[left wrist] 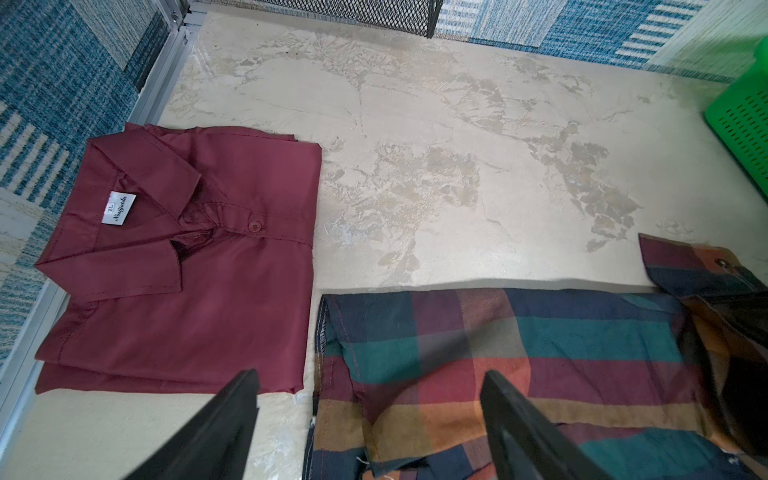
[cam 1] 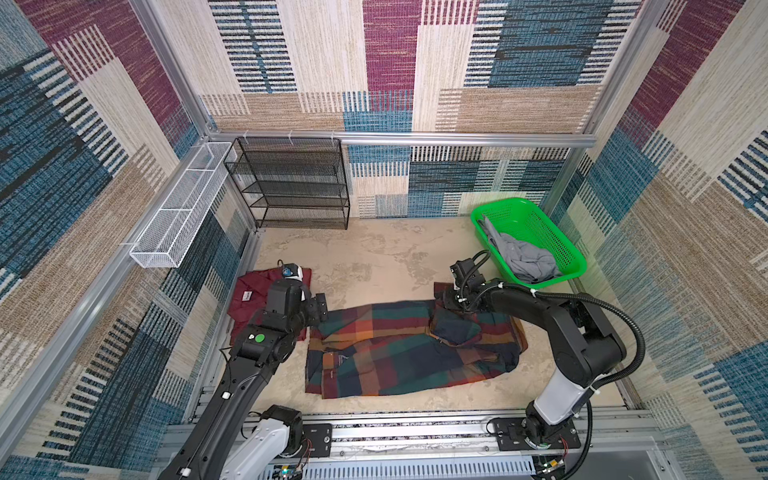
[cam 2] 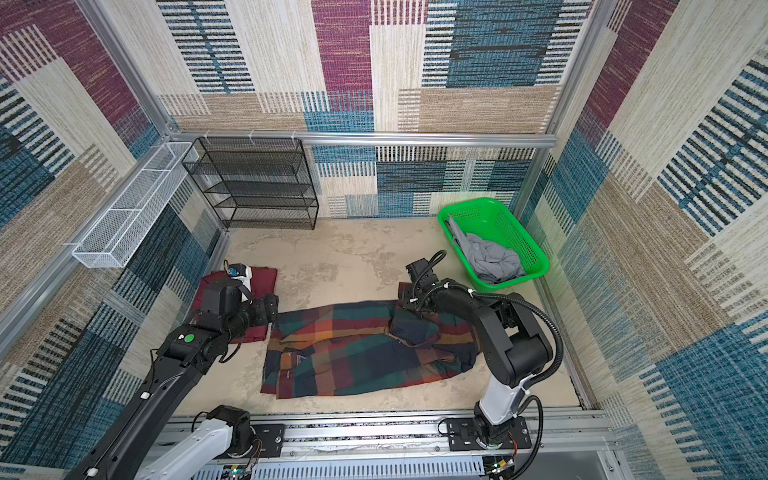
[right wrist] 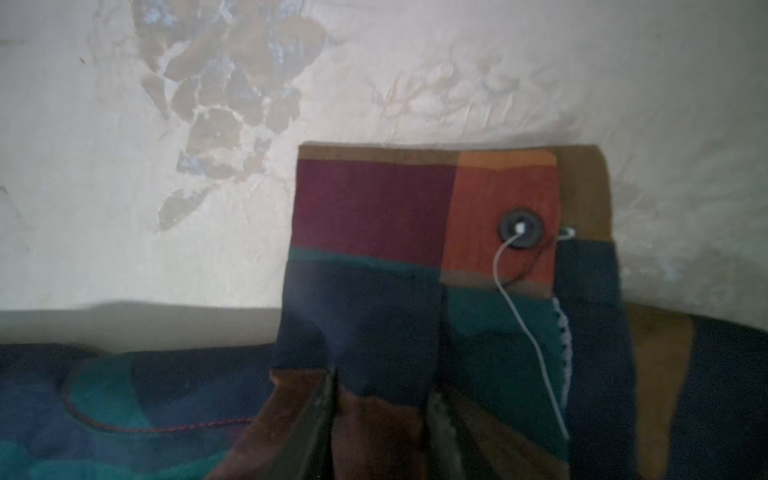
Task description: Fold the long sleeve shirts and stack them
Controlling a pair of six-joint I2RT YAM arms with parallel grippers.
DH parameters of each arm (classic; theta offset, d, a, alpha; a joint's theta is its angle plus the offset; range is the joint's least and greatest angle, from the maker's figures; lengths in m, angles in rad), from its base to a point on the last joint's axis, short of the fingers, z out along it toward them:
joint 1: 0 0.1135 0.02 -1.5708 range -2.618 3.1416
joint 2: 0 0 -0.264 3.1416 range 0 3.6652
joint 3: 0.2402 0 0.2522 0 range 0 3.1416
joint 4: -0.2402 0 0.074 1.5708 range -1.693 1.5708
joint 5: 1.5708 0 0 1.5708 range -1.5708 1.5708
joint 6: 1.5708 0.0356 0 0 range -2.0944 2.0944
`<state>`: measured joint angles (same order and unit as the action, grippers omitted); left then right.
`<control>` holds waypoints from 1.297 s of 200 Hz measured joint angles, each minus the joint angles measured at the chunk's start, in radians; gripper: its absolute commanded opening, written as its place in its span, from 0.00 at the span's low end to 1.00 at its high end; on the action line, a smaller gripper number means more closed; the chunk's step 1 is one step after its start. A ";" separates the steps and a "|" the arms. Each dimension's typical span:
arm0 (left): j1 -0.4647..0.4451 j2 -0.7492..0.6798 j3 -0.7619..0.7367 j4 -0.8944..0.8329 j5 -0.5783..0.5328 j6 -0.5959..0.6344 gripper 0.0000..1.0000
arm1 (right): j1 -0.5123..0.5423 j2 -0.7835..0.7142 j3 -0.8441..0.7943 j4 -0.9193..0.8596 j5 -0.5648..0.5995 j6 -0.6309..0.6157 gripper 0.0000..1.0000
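Mid-fold on the plaid shirt (cam 1: 407, 353): spread lengthwise across the middle of the worktop (cam 1: 374, 257), narrowed to a long strip, one sleeve doubled over its right end.

Pinching that sleeve just behind the cuff (right wrist: 436, 199) with the right gripper (right wrist: 382, 386), still closing on a bunch of cloth, with the cuff end flat on the worktop. Probably gripping there for the stiffer double-layer band: a firmer handle for dragging the sleeve over the body.

Hovering the left gripper (left wrist: 370, 374) over the plaid's left end, spread wide, nothing held, just beside the maroon shirt (left wrist: 187, 291). Looks staged to pin or lift that end.

Maroon: folded to a neat rectangle, collar up, white label (left wrist: 119, 208) showing, parked at the left edge, likely as stack base.

Grey shirt (cam 1: 523, 259): crumpled in the green basket (cam 1: 557, 232), not yet folded.

Materials:
- Plaid: thick, matte, soft weave, loose creases.
- Maroon: smooth, slight sheen, crisp edges.
- Grey: limp.
- Worktop: beige, mottled, crinkly.

Worth noting the dark button (right wrist: 521, 228) on the cuff, trailing a loose white thread (right wrist: 532, 332). Possible snag.
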<state>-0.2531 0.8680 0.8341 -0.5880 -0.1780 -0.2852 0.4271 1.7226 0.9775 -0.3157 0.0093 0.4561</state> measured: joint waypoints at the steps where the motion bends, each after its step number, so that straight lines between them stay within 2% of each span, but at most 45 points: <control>1: 0.000 0.000 0.000 0.000 0.000 0.000 0.87 | 0.000 -0.001 -0.001 0.000 0.000 0.000 0.14; 22: 0.000 -0.002 0.000 -0.001 -0.010 0.011 0.87 | 0.000 -0.040 -0.013 0.007 0.000 0.000 0.00; 96: 0.000 -0.031 -0.005 -0.003 -0.030 0.023 0.87 | 0.000 -0.355 -0.029 -0.034 0.011 -0.013 0.02; 122: 0.000 -0.032 -0.006 -0.004 -0.029 0.023 0.87 | 0.001 -0.457 -0.071 -0.077 0.018 -0.019 0.17; 136: 0.000 -0.033 -0.006 -0.004 -0.029 0.023 0.87 | 0.001 -0.504 -0.105 -0.096 0.018 -0.019 0.31; 151: 0.000 -0.034 -0.006 -0.004 -0.029 0.023 0.87 | 0.001 -0.537 -0.141 -0.124 0.017 -0.019 0.39; 158: 0.000 -0.034 -0.006 -0.004 -0.029 0.023 0.87 | 0.001 -0.549 -0.157 -0.138 0.017 -0.014 0.47; 196: 0.000 -0.037 -0.008 -0.004 -0.028 0.023 0.87 | 0.001 -0.643 -0.235 -0.190 -0.003 0.018 0.70; 231: 0.000 -0.034 -0.009 -0.004 -0.025 0.023 0.87 | 0.001 -0.609 -0.225 -0.200 -0.019 0.032 0.74; 259: 0.000 -0.032 -0.009 -0.005 -0.025 0.023 0.87 | 0.023 -0.497 -0.141 -0.163 -0.043 0.037 0.77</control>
<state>-0.2531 0.8364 0.8253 -0.5926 -0.2031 -0.2623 0.4503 1.2251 0.8364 -0.4789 -0.0338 0.4927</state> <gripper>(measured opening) 0.869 0.759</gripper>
